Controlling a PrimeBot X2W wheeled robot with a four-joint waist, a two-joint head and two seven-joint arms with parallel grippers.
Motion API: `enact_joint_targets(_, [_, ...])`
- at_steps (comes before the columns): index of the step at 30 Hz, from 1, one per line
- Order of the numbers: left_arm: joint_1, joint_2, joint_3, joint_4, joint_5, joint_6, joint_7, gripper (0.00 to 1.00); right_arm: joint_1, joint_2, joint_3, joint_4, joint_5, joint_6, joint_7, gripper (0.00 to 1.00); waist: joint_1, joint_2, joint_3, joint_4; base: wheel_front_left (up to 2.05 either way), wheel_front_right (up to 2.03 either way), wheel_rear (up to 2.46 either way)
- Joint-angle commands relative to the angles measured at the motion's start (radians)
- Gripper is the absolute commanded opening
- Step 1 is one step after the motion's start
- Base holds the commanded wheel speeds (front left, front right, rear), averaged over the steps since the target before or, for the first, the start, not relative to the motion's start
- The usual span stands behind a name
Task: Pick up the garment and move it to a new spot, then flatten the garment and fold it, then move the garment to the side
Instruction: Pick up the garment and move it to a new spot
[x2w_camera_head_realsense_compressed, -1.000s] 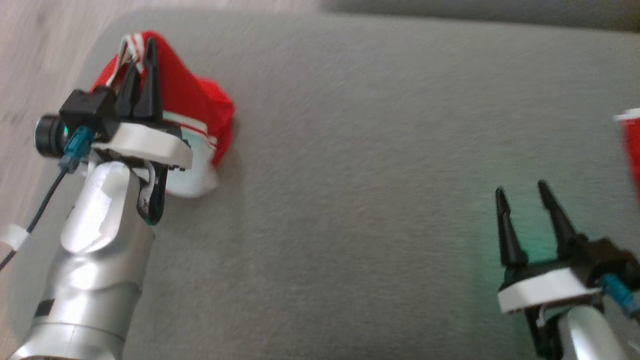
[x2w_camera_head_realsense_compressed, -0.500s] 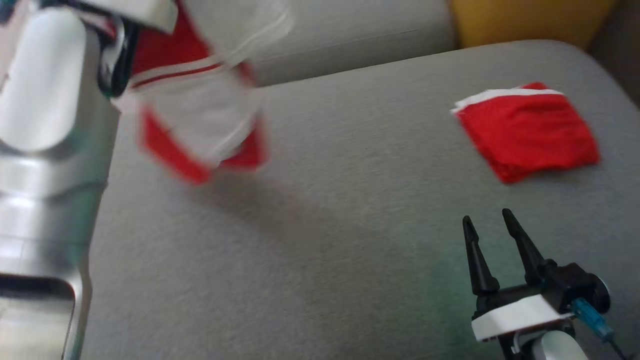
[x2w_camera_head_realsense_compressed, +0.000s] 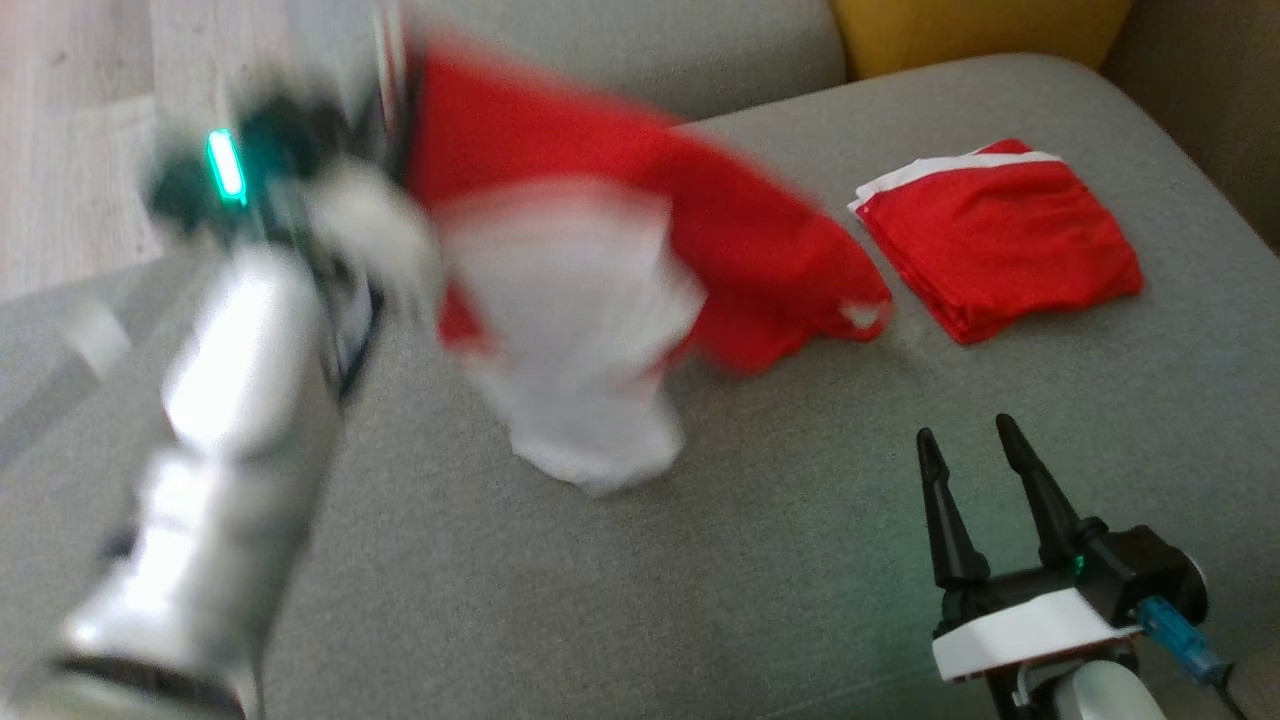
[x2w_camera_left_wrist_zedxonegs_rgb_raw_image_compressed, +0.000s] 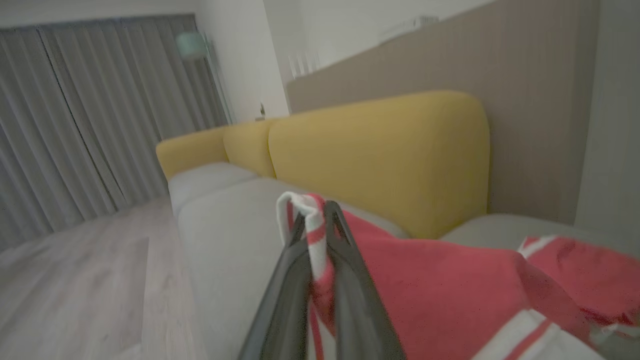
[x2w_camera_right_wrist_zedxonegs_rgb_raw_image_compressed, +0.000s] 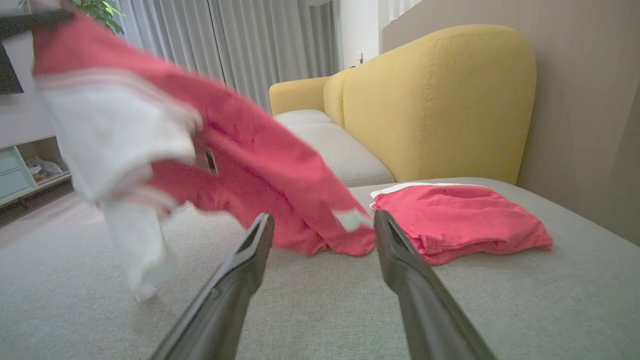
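Note:
A red and white garment (x2w_camera_head_realsense_compressed: 640, 270) hangs in the air above the grey sofa seat (x2w_camera_head_realsense_compressed: 640, 600), blurred by motion, its lower end touching the seat. My left gripper (x2w_camera_left_wrist_zedxonegs_rgb_raw_image_compressed: 315, 227) is shut on the garment's striped edge (x2w_camera_left_wrist_zedxonegs_rgb_raw_image_compressed: 312, 240), at the upper left of the head view. In the right wrist view the garment (x2w_camera_right_wrist_zedxonegs_rgb_raw_image_compressed: 240, 150) spreads from upper left down to the seat just beyond my right gripper (x2w_camera_right_wrist_zedxonegs_rgb_raw_image_compressed: 325, 222). That right gripper (x2w_camera_head_realsense_compressed: 965, 440) stands open at the lower right, nothing between its fingers.
A second red garment (x2w_camera_head_realsense_compressed: 1000, 235), folded, lies on the seat at the back right; it shows as a folded pile (x2w_camera_right_wrist_zedxonegs_rgb_raw_image_compressed: 460, 220) right of my right fingers. Yellow backrest cushions (x2w_camera_right_wrist_zedxonegs_rgb_raw_image_compressed: 440, 100) rise behind the seat. Wooden floor (x2w_camera_head_realsense_compressed: 70, 120) lies off the left edge.
The head camera has shifted. My left gripper lifted the garment off the seat's left end and swung it toward the middle, where it now unfurls. The right gripper stays open.

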Motion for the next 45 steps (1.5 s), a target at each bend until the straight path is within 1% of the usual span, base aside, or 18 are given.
enact_joint_targets(1, [0.039, 0.029, 0.01, 0.011, -0.012, -0.003, -0.027, 0.0, -0.033, 0.003, 0.03, -0.028, 0.007, 0.007, -0.014, 1.0, 0.0, 0.0, 0.023, 0.007, 0.0, 0.0, 0.0])
enact_joint_targets(2, [0.078, 0.023, 0.007, 0.033, -0.022, -0.004, -0.046, 0.11, -0.033, 0.003, 0.033, -0.025, 0.009, 0.007, -0.014, 1.0, 0.0, 0.0, 0.029, 0.01, 0.0, 0.0, 0.0])
enact_joint_targets(3, [0.113, 0.016, 0.007, 0.053, -0.034, -0.005, -0.07, 0.96, -0.034, 0.003, 0.037, -0.022, 0.01, 0.007, -0.014, 1.0, 0.0, 0.0, 0.036, 0.012, 0.0, 0.0, 0.0])
enact_joint_targets(4, [0.113, 0.016, 0.007, 0.053, -0.034, -0.005, -0.07, 0.96, -0.034, 0.003, 0.037, -0.022, 0.01, 0.007, -0.014, 1.0, 0.0, 0.0, 0.036, 0.012, 0.0, 0.0, 0.0])
enact_joint_targets(5, [0.146, 0.009, 0.011, 0.071, -0.046, -0.006, -0.099, 1.0, -0.035, 0.004, 0.039, -0.019, 0.01, 0.007, -0.014, 1.0, 0.0, 0.0, 0.042, 0.016, 0.0, 0.0, 0.0])
enact_joint_targets(7, [0.205, 0.001, 0.016, 0.101, -0.054, 0.004, -0.144, 1.0, -0.034, 0.004, 0.045, -0.014, 0.014, 0.007, -0.014, 1.0, 0.0, 0.0, 0.046, 0.024, 0.0, 0.0, 0.0])
enact_joint_targets(9, [0.262, -0.011, 0.035, 0.103, -0.061, 0.035, -0.174, 1.0, -0.029, 0.004, 0.046, -0.011, 0.018, 0.007, -0.014, 1.0, 0.0, 0.0, 0.043, 0.038, 0.0, 0.0, 0.0])
enact_joint_targets(11, [0.328, -0.026, 0.065, 0.072, -0.069, 0.073, -0.183, 1.0, -0.018, 0.004, 0.04, -0.006, 0.021, 0.007, -0.014, 1.0, 0.0, 0.0, 0.035, 0.059, 0.0, 0.0, 0.0])
enact_joint_targets(12, [0.365, -0.032, 0.09, 0.023, -0.069, 0.096, -0.184, 1.0, -0.011, 0.004, 0.035, -0.004, 0.022, 0.007, -0.014, 1.0, 0.0, 0.0, 0.03, 0.073, 0.0, 0.0, 0.0])
enact_joint_targets(15, [0.513, -0.052, 0.146, -0.138, -0.04, 0.14, -0.184, 1.0, 0.009, 0.004, 0.017, 0.004, 0.03, 0.007, -0.014, 1.0, 0.0, 0.0, 0.007, 0.12, 0.0, 0.0, 0.0])
enact_joint_targets(18, [0.678, -0.074, 0.196, -0.287, 0.002, 0.173, -0.185, 1.0, 0.03, 0.004, 0.002, 0.015, 0.035, 0.007, -0.014, 1.0, 0.0, 0.0, -0.023, 0.168, 0.0, 0.0, 0.0])
enact_joint_targets(23, [0.921, -0.105, 0.256, -0.475, 0.054, 0.201, -0.185, 1.0, 0.072, 0.004, -0.02, 0.033, 0.034, 0.007, -0.014, 1.0, 0.0, 0.0, -0.09, 0.238, 0.0, 0.0, 0.0])
enact_joint_targets(28, [1.088, -0.114, 0.278, -0.609, 0.09, 0.214, -0.185, 1.0, 0.115, 0.004, -0.033, 0.031, 0.029, 0.007, -0.014, 1.0, 0.0, 0.0, -0.142, 0.281, 0.0, 0.0, 0.0])
enact_joint_targets(34, [1.166, -0.115, 0.282, -0.689, 0.119, 0.233, -0.185, 1.0, 0.154, 0.004, -0.023, 0.02, 0.033, 0.007, -0.014, 1.0, 0.0, 0.0, -0.174, 0.305, 0.0, 0.0, 0.0])
enact_joint_targets(39, [1.177, -0.115, 0.288, -0.706, 0.136, 0.241, -0.185, 1.0, 0.163, 0.004, -0.013, 0.017, 0.043, 0.007, -0.014, 1.0, 0.0, 0.0, -0.183, 0.304, 0.0, 0.0, 0.0])
enact_joint_targets(45, [1.177, -0.115, 0.293, -0.706, 0.167, 0.238, -0.185, 1.0, 0.167, 0.004, -0.012, 0.013, 0.042, 0.007, -0.014, 1.0, 0.0, 0.0, -0.184, 0.296, 0.0, 0.0, 0.0])
